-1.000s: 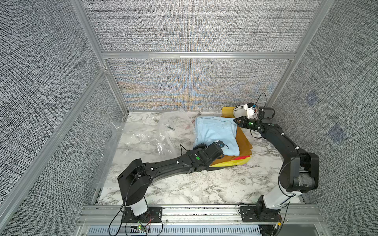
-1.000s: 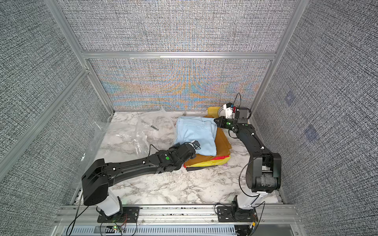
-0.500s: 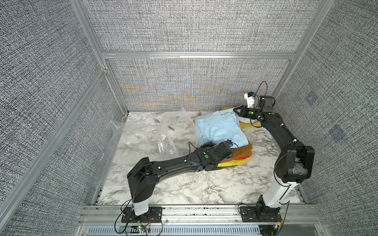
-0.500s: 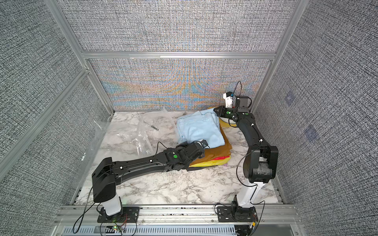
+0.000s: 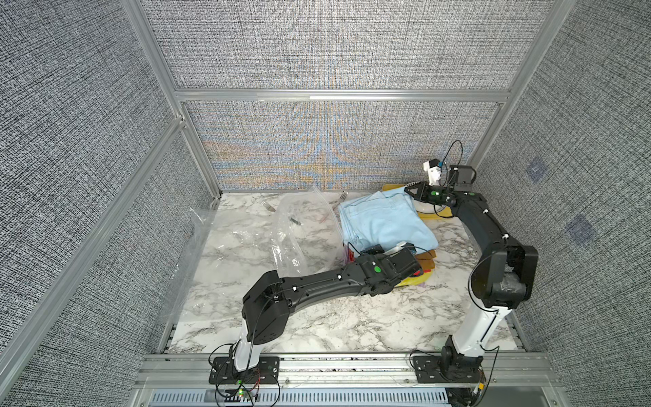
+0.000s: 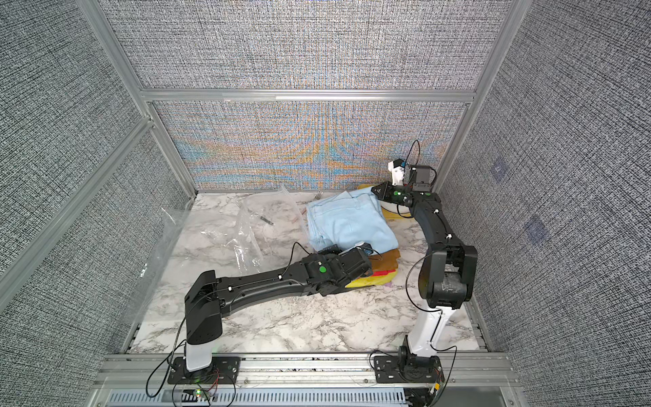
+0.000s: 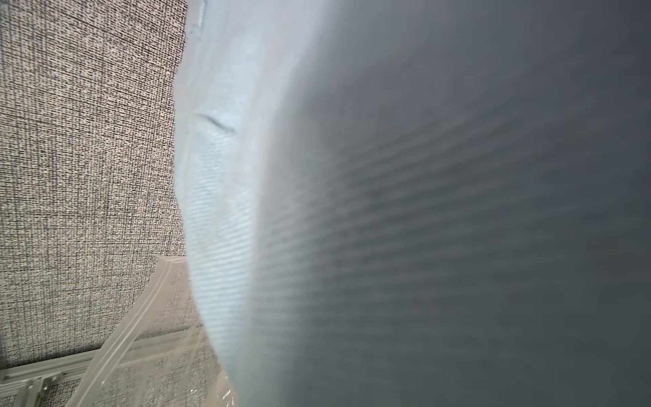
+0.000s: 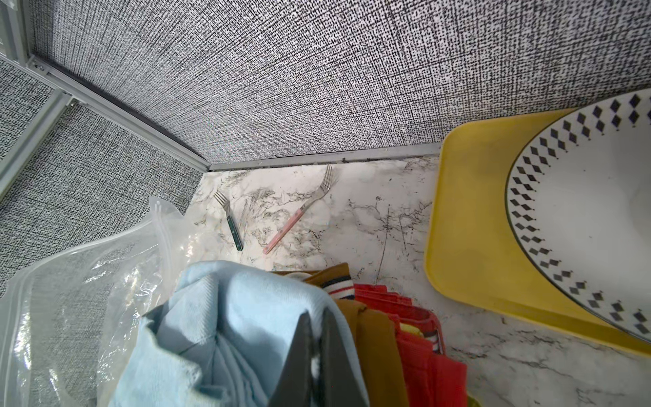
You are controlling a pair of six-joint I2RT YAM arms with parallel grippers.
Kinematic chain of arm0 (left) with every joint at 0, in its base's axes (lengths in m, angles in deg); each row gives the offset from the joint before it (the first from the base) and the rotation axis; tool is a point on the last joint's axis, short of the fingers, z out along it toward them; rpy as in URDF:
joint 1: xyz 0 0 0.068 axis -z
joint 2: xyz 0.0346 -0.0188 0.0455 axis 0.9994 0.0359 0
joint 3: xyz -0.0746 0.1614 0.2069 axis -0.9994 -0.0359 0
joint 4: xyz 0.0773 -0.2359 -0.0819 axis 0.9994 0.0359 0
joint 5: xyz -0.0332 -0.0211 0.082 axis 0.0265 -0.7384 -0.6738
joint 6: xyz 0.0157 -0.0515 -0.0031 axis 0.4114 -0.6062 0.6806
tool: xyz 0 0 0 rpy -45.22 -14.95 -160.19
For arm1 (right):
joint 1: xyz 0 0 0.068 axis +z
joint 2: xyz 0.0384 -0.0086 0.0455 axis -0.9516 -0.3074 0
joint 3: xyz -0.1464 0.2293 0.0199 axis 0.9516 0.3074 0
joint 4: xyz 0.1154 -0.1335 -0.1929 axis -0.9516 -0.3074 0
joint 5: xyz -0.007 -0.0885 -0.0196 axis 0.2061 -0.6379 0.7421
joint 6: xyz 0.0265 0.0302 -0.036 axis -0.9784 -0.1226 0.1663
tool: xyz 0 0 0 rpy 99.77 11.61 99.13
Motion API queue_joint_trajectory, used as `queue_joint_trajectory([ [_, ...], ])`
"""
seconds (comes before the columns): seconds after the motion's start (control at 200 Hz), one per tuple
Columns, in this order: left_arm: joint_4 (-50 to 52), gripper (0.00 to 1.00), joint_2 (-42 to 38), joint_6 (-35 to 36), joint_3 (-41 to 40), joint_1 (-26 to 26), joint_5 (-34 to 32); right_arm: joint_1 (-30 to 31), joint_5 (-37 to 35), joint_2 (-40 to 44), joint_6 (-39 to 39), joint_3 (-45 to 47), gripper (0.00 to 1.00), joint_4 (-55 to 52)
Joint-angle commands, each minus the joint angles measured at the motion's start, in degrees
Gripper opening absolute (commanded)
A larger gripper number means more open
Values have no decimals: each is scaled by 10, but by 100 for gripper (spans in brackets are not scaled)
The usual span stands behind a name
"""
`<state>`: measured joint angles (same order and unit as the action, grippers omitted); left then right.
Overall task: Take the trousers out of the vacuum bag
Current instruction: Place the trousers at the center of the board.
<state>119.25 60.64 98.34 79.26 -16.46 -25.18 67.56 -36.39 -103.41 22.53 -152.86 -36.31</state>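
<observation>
Several trousers (image 5: 387, 232) lay stacked on the right half of the marble surface (image 5: 352, 327), beside the vacuum bag (image 5: 289, 243). The bag's crumpled clear plastic met the stack's left edge and spread towards the left wall; whether the lowest layers lay inside its mouth could not be told. The light blue trousers (image 6: 348, 222) were on top, with orange trousers (image 8: 373, 334), red trousers (image 8: 422, 356) and yellow trousers (image 5: 412, 282) showing at the edges beneath.

The right gripper (image 8: 317, 352) was closed on the back edge of the light blue trousers, holding it raised off the layers below. It was near the yellow tray (image 8: 468, 211) and white plate (image 8: 581, 218) in the back right corner.

The left gripper (image 5: 412, 260) was pushed in under the front edge of the light blue cloth. Its fingers were covered, so its width could not be told.

A green-handled fork (image 8: 230, 222) and a pink-handled fork (image 8: 299, 215) lay apart along the back wall. Bare marble ran along the front edge.
</observation>
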Motion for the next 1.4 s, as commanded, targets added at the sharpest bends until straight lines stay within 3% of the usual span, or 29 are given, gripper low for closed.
queue_joint_trajectory([
  [0.0,30,0,-3,10,6,4,-27,-4,-11,3,-7,-2,0,57],
  [0.395,83,0,-37,23,5,20,3,-7,-14,37,-6,37,0,57],
  [0.876,88,3,34,5,49,33,45,-39,-1,30,-23,71,0,87],
  [1.106,101,43,51,-7,63,32,55,-43,7,11,-25,63,0,88],
  [1.236,106,55,37,-22,54,33,81,-43,8,8,-26,63,0,88],
  [1.391,95,63,-10,-37,37,32,121,-43,7,13,-27,61,0,82],
])
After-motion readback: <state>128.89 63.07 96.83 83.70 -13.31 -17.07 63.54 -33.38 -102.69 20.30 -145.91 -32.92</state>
